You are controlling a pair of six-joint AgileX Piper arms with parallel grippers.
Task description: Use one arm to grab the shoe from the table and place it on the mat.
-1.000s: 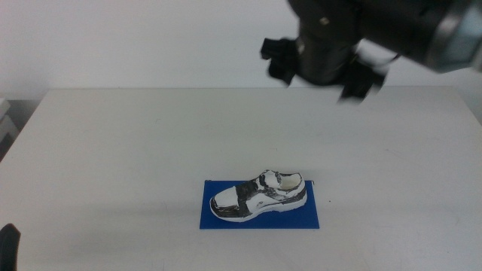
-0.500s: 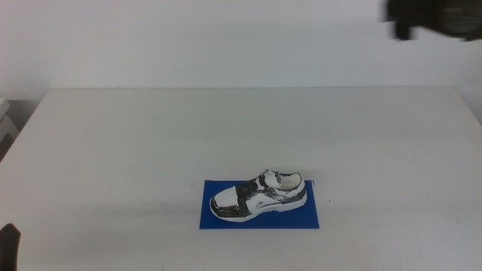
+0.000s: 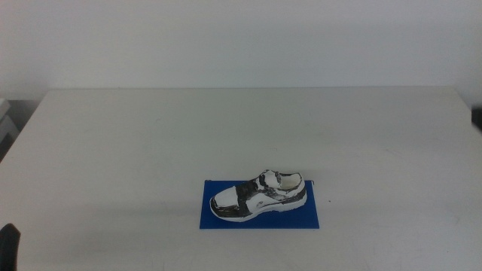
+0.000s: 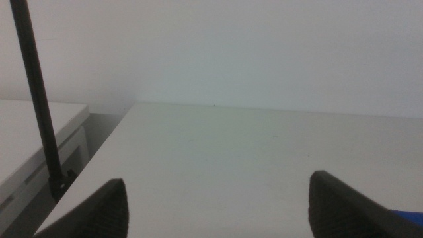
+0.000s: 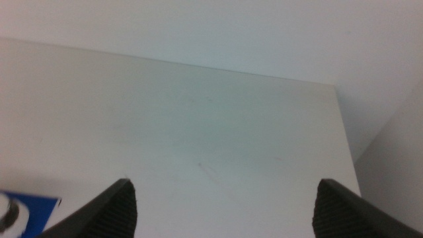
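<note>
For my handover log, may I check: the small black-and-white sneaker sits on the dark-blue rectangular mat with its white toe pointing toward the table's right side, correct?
Not quite: the middle view shows the small black-and-white sneaker on the dark-blue rectangular mat with its white toe pointing toward the left side of the white table, not the right.

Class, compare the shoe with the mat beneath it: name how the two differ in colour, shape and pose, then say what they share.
Colour: the shoe is patchy black and white; the mat is plain dark blue.
Shape: the shoe is raised and rounded; the mat is a flat thin rectangle.
Pose: the shoe lies at a slight slant, white toe toward the picture's left in the middle view; the mat sits nearly square to the table.
Shared: both lie lengthwise across the table.
</note>
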